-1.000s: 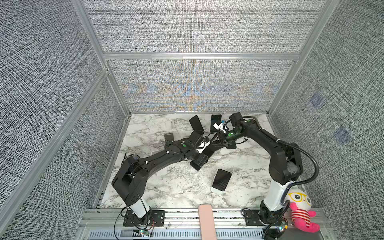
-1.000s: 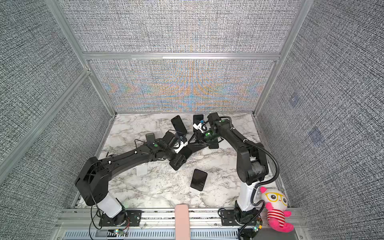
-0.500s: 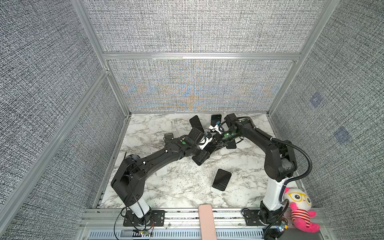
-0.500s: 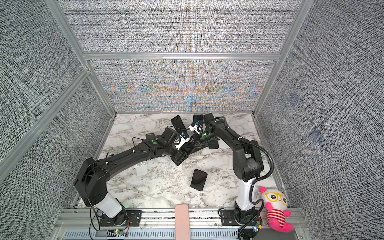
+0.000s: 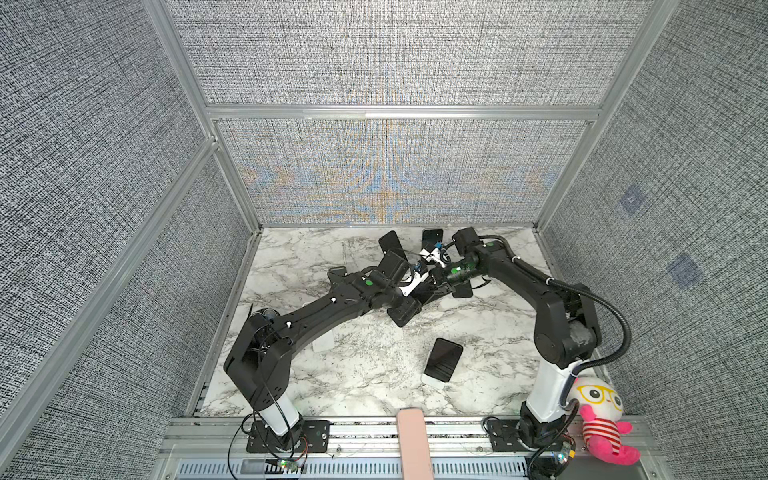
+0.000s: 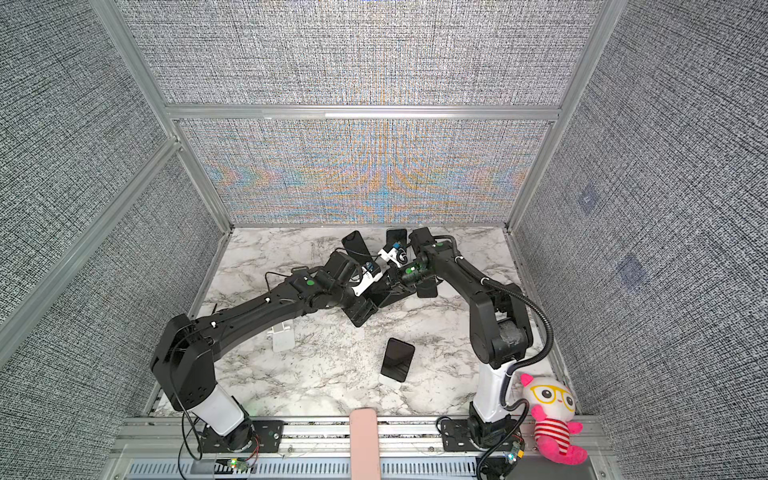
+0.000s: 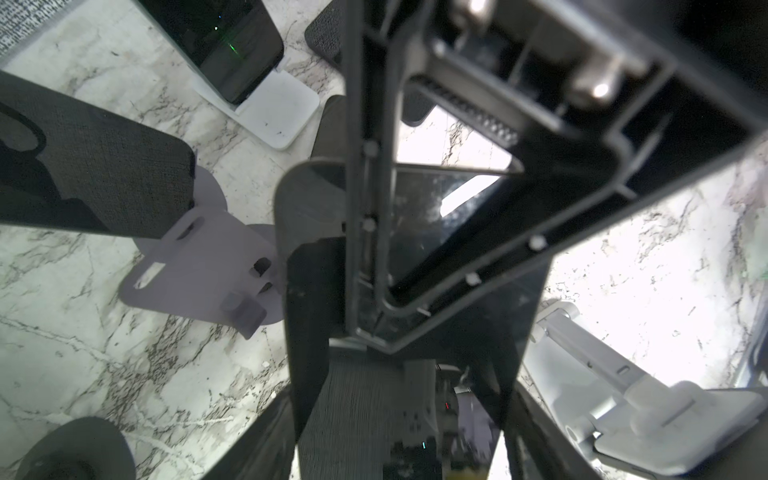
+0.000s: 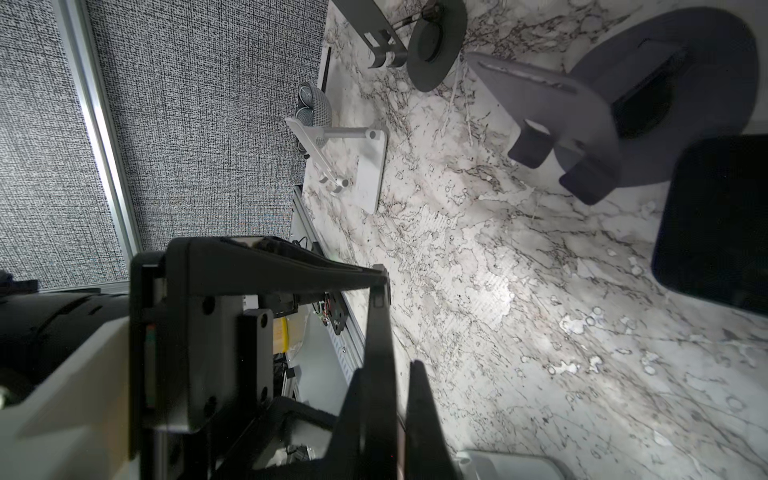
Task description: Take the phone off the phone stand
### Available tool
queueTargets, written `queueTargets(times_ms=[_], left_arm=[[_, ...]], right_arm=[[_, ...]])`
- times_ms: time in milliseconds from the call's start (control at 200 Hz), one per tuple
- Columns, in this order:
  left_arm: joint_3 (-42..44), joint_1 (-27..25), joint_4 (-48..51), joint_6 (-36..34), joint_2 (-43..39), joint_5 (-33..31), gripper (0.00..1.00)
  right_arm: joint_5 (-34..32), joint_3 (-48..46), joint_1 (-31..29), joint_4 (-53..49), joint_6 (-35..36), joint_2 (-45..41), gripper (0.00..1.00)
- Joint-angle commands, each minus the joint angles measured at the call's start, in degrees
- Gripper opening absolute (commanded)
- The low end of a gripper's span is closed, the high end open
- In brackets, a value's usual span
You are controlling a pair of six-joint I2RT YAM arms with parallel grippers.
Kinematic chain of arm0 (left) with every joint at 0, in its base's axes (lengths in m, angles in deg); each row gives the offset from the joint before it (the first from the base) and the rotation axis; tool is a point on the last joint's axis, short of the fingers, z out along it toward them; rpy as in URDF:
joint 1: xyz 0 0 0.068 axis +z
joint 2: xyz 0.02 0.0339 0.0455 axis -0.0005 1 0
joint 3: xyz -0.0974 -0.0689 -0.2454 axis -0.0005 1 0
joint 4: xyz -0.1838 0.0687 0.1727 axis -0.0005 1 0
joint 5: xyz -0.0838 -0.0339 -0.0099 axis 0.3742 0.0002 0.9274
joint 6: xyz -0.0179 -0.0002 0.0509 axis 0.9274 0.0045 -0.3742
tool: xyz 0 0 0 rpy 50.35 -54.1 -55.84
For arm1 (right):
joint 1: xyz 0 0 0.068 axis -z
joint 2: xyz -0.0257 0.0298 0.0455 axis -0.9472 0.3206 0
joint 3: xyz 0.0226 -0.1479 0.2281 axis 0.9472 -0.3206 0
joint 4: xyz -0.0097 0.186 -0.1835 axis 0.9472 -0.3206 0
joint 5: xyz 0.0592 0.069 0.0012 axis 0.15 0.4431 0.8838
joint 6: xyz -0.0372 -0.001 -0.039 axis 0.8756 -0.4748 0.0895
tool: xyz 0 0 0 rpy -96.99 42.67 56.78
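Black phone [image 7: 419,232] sits right in front of the left pincer [image 5: 415,296], whose grip cannot be told, and the right pincer [image 8: 400,397], pressed together, is just beside it.

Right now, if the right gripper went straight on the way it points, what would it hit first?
Probably the black phone. Past the shut jaws of the right gripper the phone and the left gripper lie before it, though depth is unclear.

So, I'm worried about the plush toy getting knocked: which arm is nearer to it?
Right. The right arm has its base just beside the plush toy; the left arm is mounted far off on the other side.
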Motion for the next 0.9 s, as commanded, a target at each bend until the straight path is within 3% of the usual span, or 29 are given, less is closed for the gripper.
queueTargets(times_ms=[0, 230, 340, 565, 720, 895], left_arm=[[0.22, 0.05, -4.35, 1.32, -1.96, -3.13, 0.61], [6.18, 0.05, -10.29, 6.13, -9.66, -4.68, 0.81], [10.91, 0.05, -15.86, 9.35, -13.50, -4.11, 0.82], [12.99, 0.06, -16.39, 15.38, -15.93, -3.06, 0.82], [14.97, 0.34, -18.84, 26.52, -18.39, -2.81, 0.82], [21.88, 2.28, -32.59, 44.81, -23.10, -0.99, 0.86]], right_arm=[[-1.09, -1.26, 0.75, 4.59, -6.51, -2.01, 0.00], [-2.66, -6.36, 3.18, 11.65, -10.96, -7.77, 0.00], [-2.67, -9.59, 4.71, 14.83, -13.09, -9.53, 0.00], [-2.11, -14.06, 6.03, 19.34, -15.76, -11.57, 0.00], [-2.33, -16.93, 6.74, 23.58, -19.00, -15.18, 0.00], [-3.62, -20.23, 6.76, 30.69, -24.71, -21.44, 0.00]])
